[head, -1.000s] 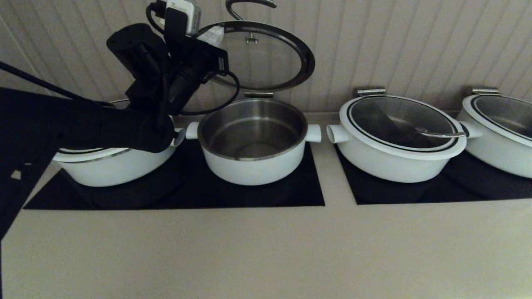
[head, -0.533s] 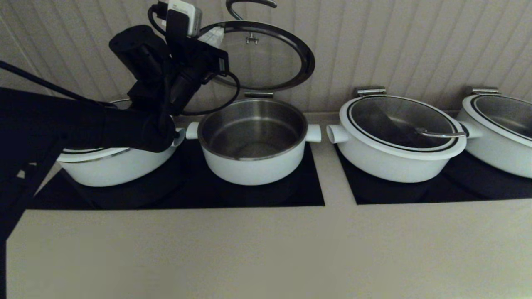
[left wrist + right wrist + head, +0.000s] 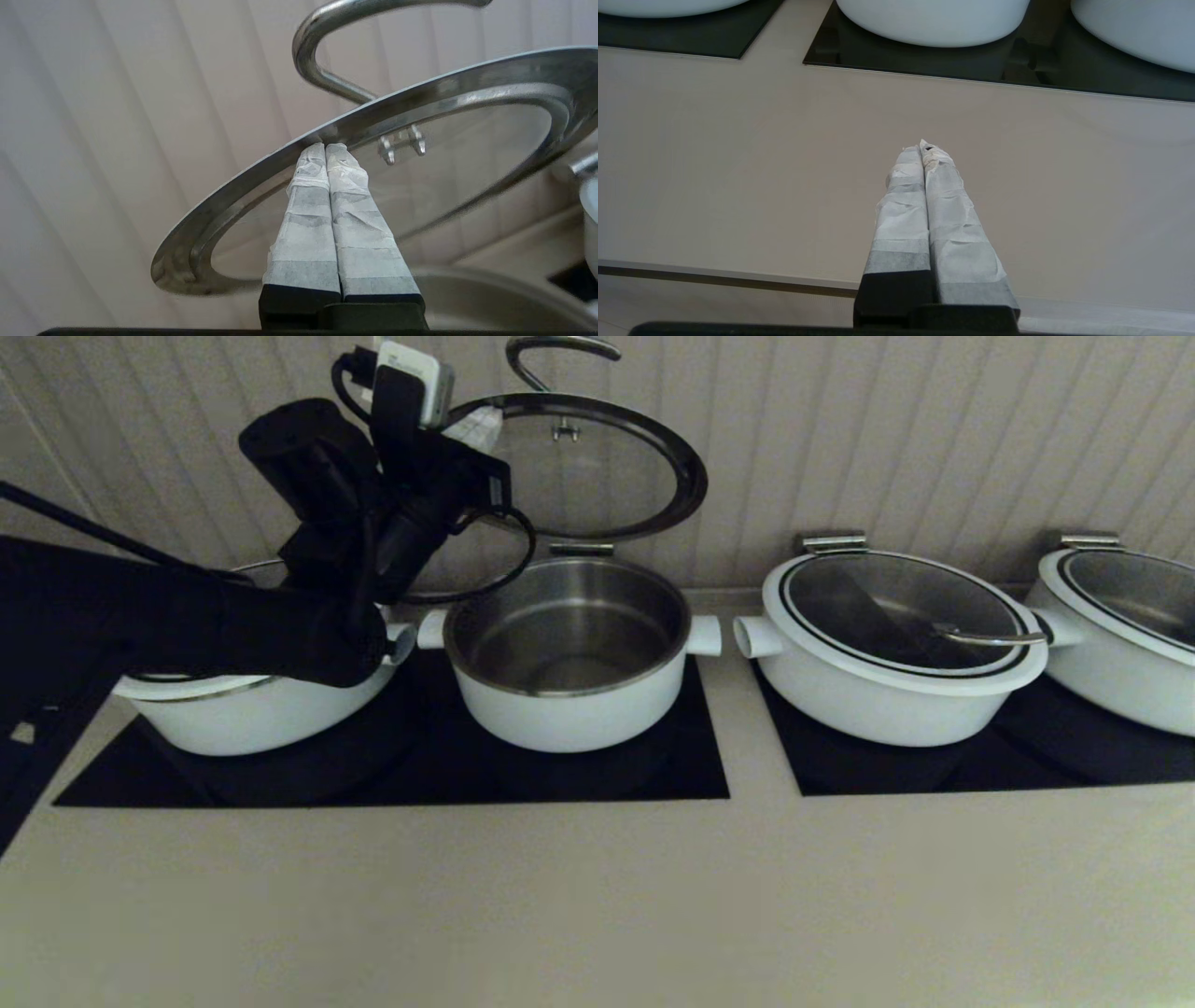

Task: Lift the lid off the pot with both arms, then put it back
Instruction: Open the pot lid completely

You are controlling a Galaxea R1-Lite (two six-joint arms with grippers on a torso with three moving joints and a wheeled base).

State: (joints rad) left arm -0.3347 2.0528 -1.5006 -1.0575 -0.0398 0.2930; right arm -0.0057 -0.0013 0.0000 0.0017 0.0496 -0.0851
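The lid [image 3: 689,476] stands tilted up above the open pot [image 3: 569,705], its curved steel handle [image 3: 551,347] at the top. My left gripper [image 3: 476,422] is shut and empty. Its pale fingertips press against the underside of the lid's rim at the left. In the left wrist view the shut gripper [image 3: 325,148] touches the lid's steel rim [image 3: 467,91]. The pot's steel inside is bare. My right gripper [image 3: 923,147] is shut and empty over the beige counter [image 3: 738,163], out of the head view.
A wider lidded pot [image 3: 896,691] stands to the right, another [image 3: 1120,672] at the far right. A third [image 3: 243,719] lies under my left arm. All sit on black cooktops [image 3: 695,775]. A panelled wall [image 3: 887,429] is close behind.
The lid and my left gripper have come down a little; the handle shows lower in the head view. The pots have not moved.
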